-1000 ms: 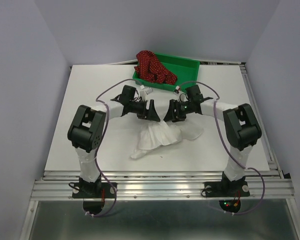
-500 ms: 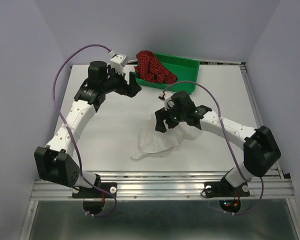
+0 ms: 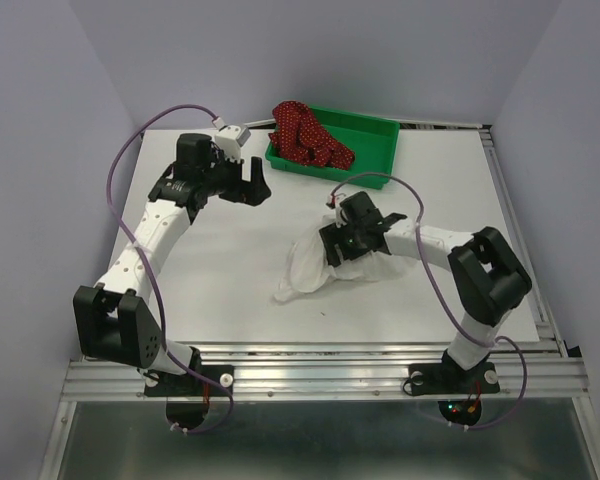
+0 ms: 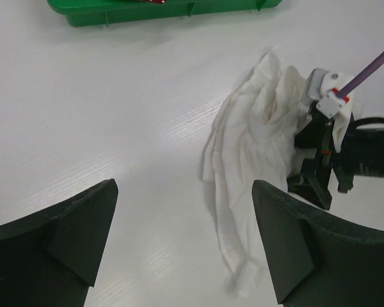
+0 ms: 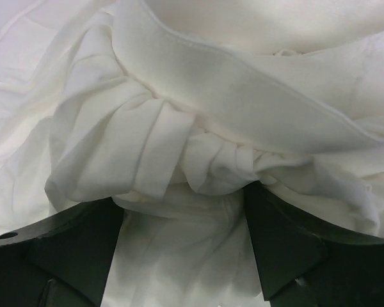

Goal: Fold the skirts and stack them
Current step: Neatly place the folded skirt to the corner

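The white table point(image 3: 230, 270) carries everything, and the biggest change on it is in the arms. A second ago both arms were drawn in with their grippers meeting at the far edge of the cloth in the middle. Now the left arm point(image 3: 145, 235) is stretched out toward the far left, and the right arm point(image 3: 460, 255) has folded back in, with its wrist low over the cloth.

The white ruffled skirt point(image 3: 315, 265) lies crumpled near the table's centre, nearer the right arm. It looks more bunched than a second ago and shows no clean fold. The green plastic tray point(image 3: 378, 128) sits at the far edge. The dark red dotted skirt point(image 3: 305, 135) is heaped in the tray's left end and spills over its rim, untouched.

The left gripper point(image 3: 250, 180) has let go. Its jaws stand wide with only bare table between them, and it hovers just short of the tray's left end, well apart from the white skirt. The right gripper point(image 3: 335, 250) is dragging the white skirt. In the wrist view its jaws are parted astride a bunched fold and are not pinching it.

Both pincers are released, but the right one is still handling the white skirt, with the fold yet to be made. The left gripper's place near the tray hints that the red skirt may be fetched next, though that is only a guess. Nothing is stacked yet.
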Robot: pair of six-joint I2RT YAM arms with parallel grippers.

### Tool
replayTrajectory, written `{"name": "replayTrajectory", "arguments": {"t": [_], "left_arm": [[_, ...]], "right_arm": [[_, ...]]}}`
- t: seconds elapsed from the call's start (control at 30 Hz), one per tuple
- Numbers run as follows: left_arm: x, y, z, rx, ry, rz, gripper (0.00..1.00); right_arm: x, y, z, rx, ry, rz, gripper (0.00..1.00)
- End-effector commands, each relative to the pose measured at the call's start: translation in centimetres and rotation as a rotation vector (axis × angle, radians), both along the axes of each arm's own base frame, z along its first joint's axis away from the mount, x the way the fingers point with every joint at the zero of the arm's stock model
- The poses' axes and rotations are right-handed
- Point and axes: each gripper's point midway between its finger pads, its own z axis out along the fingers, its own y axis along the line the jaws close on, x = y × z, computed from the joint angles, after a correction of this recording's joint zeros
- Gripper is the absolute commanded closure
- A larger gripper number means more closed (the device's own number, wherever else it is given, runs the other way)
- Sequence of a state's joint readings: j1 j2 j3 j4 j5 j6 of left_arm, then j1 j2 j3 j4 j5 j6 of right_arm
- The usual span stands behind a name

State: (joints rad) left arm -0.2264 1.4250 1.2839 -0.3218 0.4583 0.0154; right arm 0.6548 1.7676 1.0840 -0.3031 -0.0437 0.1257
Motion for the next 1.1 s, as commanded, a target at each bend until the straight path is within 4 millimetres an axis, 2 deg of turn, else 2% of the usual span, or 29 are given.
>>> {"name": "replayTrajectory", "arguments": {"t": [0.0,0.07,0.1,0.2,0.23,0.27,0.3,0.37,0.4,0.43,0.5,0.53,0.6,0.63,0.67,0.77,0.8,0.87,0.9,0.97,1.0,1.03,1.07], "left_arm": [[0.4,0.8,1.5,0.020,-0.065,-0.006,0.01],[0.4,0.8,1.2,0.028,-0.064,-0.013,0.01],[0.5,0.8,1.1,0.031,-0.067,-0.023,0.01],[0.5,0.5,0.7,0.027,-0.057,-0.045,0.01],[0.5,0.4,0.6,0.027,-0.056,-0.054,0.01],[0.5,0.3,0.6,0.024,-0.057,-0.059,0.01],[0.5,0.2,0.5,0.020,-0.054,-0.070,0.01],[0.4,-0.1,0.4,0.012,-0.049,-0.085,0.02],[0.2,-0.2,0.4,0.006,-0.046,-0.097,0.01],[0.1,-0.3,0.3,0.005,-0.045,-0.108,0.01],[-0.3,-0.5,0.0,-0.002,-0.037,-0.127,0.01],[-0.5,-0.7,-0.3,-0.009,-0.033,-0.142,0.01],[-0.5,-0.8,-0.5,-0.010,-0.031,-0.147,0.01],[-0.5,-0.7,-0.8,-0.010,-0.021,-0.144,0.01],[-0.5,-0.7,-0.9,-0.008,-0.015,-0.143,0.01],[-0.6,-0.6,-1.4,-0.004,0.001,-0.144,0.01],[-0.6,-0.5,-1.3,0.000,-0.006,-0.144,0.01],[-0.5,-0.3,-1.6,0.003,0.001,-0.136,0.01],[-0.5,-0.3,-1.6,-0.001,0.006,-0.136,0.01],[-0.5,-0.2,-1.9,-0.003,0.013,-0.132,0.02],[-0.3,-0.2,-1.9,-0.006,0.008,-0.131,0.01],[-0.2,-0.2,-2.1,-0.005,0.012,-0.125,0.01],[-0.2,-0.2,-2.2,-0.006,0.013,-0.124,0.01]], "right_arm": [[1.6,-10.5,-3.0,-0.198,0.040,-0.157,0.19],[2.1,-13.7,-2.7,-0.221,0.038,-0.182,0.16],[2.7,-16.8,-2.4,-0.238,0.037,-0.212,0.14],[2.8,-20.9,-2.2,-0.267,0.050,-0.185,0.10],[2.9,-23.6,-2.2,-0.286,0.056,-0.218,0.08],[3.0,-24.1,-2.2,-0.257,0.056,-0.191,0.03],[3.3,-26.6,-2.4,-0.283,0.064,-0.195,0.01],[3.9,-28.8,-2.7,-0.278,0.083,-0.209,0.00],[4.4,-29.9,-2.8,-0.282,0.088,-0.201,0.00],[5.8,-31.7,-2.8,-0.278,0.092,-0.224,0.00],[7.6,-32.3,-2.9,-0.253,0.079,-0.178,0.00],[9.8,-32.7,-2.9,-0.257,0.058,-0.173,0.00],[11.9,-32.9,-3.1,-0.220,0.052,-0.171,0.00],[12.1,-32.7,-4.8,-0.203,0.103,-0.164,0.00],[14.8,-32.8,-3.5,-0.183,0.053,-0.171,0.00],[17.5,-32.6,-3.8,-0.149,0.034,-0.147,0.00],[19.3,-32.8,-4.0,-0.140,0.012,-0.160,0.00],[21.1,-33.4,-4.2,-0.153,-0.004,-0.180,0.00],[22.9,-33.8,-4.4,-0.153,-0.022,-0.198,0.00],[24.3,-34.3,-4.6,-0.159,-0.031,-0.227,0.00],[24.8,-34.4,-5.9,-0.148,-0.016,-0.252,0.00],[26.6,-34.8,-4.7,-0.151,-0.067,-0.268,0.00],[27.2,-34.7,-4.8,-0.139,-0.075,-0.270,0.00]]}}
